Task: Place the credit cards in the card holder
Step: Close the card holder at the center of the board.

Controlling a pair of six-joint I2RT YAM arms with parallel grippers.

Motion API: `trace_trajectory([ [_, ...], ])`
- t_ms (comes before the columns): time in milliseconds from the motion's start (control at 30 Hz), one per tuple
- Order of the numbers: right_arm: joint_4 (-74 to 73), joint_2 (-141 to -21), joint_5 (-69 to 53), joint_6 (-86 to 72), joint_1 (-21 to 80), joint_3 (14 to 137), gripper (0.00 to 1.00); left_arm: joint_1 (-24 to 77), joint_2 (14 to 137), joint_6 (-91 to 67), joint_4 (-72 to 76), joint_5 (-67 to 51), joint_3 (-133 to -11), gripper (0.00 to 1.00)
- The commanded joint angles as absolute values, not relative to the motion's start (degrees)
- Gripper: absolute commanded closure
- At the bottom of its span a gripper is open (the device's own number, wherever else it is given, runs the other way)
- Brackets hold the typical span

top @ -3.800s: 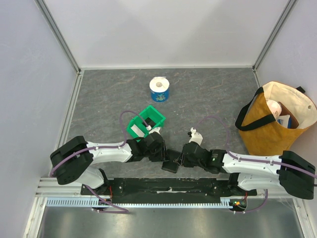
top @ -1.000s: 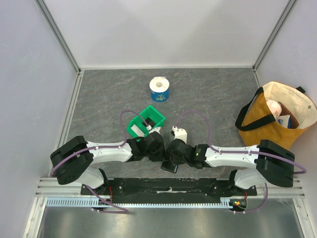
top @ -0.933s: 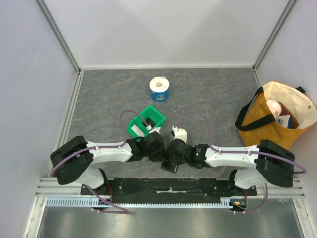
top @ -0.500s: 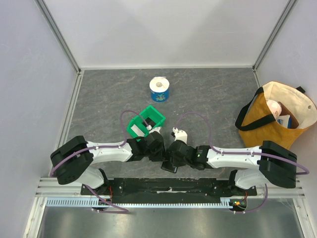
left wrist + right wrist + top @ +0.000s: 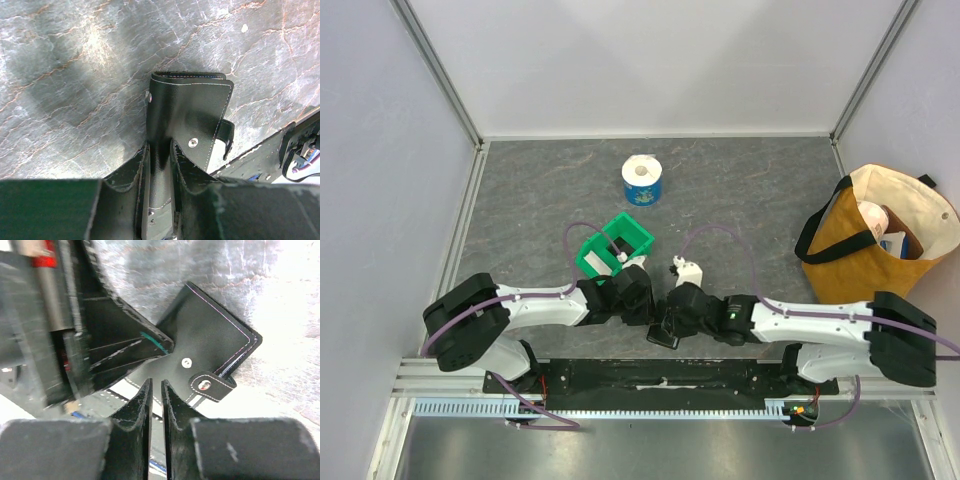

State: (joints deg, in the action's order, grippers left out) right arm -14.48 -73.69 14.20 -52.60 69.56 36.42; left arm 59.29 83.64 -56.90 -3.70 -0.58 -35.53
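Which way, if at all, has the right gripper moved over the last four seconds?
Yes. In the top view the right gripper has shifted left, closer to the green bin, and now sits at the card holder.

Black card holder (image 5: 190, 117), white-stitched, seemingly folded closed, snap tab (image 5: 227, 137) undone (stud showing), lying on grey table (image 5: 75, 75)

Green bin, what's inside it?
A flat white piece lies in the green bin, at its left side. The rest looks dark, and the left arm covers the near corner, so anything there is hidden.
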Motion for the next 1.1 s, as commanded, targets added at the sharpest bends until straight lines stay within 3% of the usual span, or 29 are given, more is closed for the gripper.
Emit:
trace_trajectory([
  [0,-15.82,-66.20,17.40,-54.22,69.17,35.43,0.80,59.94,83.85,-56.34,-4.04,-0.18,-35.68,0.78],
  [200,-18.89,-58.46,19.16,-56.51,67.50,31.73,0.73,60.03,82.88,-56.16,-4.39,1.40,-35.42,0.67],
  [600,-22.59,-49.75,20.22,-61.52,65.13,26.81,0.69,60.03,82.26,-56.07,-4.75,2.02,-35.24,0.63],
  [1067,-13.54,-55.63,10.11,-60.21,61.52,25.05,0.76,60.03,82.71,-56.07,-4.83,1.84,-35.59,0.62],
])
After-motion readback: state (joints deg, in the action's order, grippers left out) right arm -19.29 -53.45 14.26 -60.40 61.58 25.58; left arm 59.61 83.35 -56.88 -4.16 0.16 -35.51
